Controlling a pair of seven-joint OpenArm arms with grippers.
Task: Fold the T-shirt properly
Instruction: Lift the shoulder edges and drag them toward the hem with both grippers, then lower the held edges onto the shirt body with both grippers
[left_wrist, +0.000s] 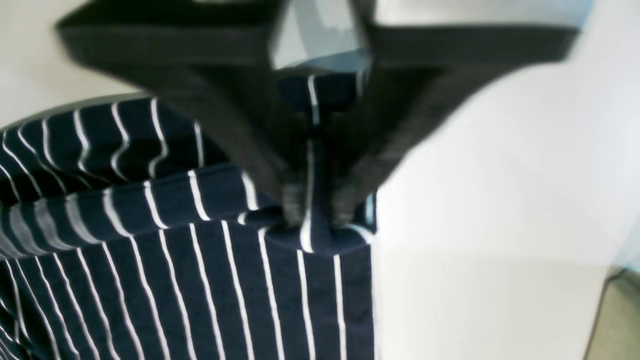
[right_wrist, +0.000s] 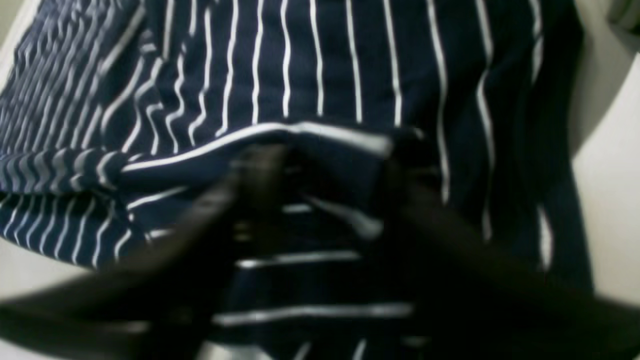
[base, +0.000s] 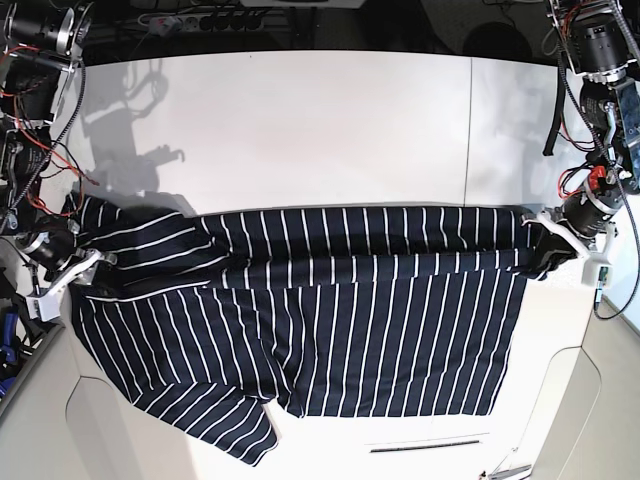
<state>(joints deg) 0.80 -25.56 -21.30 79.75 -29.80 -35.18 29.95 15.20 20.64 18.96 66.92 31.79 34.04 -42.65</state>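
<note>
Navy striped cloth, the T-shirt (base: 320, 320), lies spread wide across the white surface (base: 300, 130), its upper edge doubled over into a long fold running between the two arms, probably the first lengthwise fold of the task. At that fold's end the left gripper (left_wrist: 317, 210) has its narrow jaws pinching a bunched corner of cloth, likely to keep the edge taut. At the other end the right gripper (right_wrist: 320, 165) stands much wider, with cloth draped between its fingers; motion blur hides whether it grips anything. A small pale label cannot be made out, and one sleeve is tucked under.
</note>
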